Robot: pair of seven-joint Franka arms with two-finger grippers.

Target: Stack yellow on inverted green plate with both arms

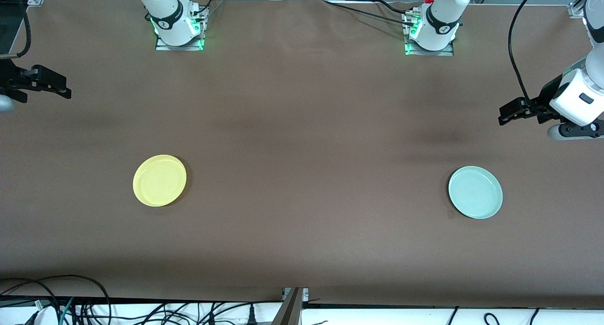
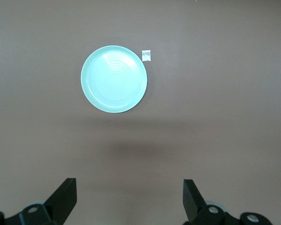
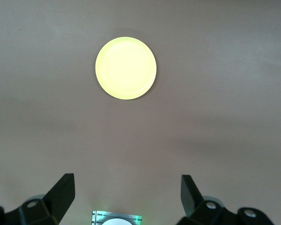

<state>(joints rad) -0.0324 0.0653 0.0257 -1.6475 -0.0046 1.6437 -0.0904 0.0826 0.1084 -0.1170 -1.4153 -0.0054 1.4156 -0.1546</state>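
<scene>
The yellow plate [image 1: 159, 180] lies flat on the brown table toward the right arm's end; it also shows in the right wrist view [image 3: 126, 68]. The green plate [image 1: 475, 192] lies toward the left arm's end, its hollow side with faint rings facing up in the left wrist view [image 2: 114, 78]. My left gripper [image 1: 506, 114] hangs high over bare table at that end, open and empty [image 2: 129, 199]. My right gripper [image 1: 61, 87] hangs high over the table's other end, open and empty [image 3: 128, 197]. Neither gripper touches a plate.
A small white scrap [image 2: 146, 55] lies on the table right beside the green plate. The right arm's base [image 1: 178, 28] and the left arm's base [image 1: 430, 32] stand along the table's back edge. Cables [image 1: 71, 306] hang below the front edge.
</scene>
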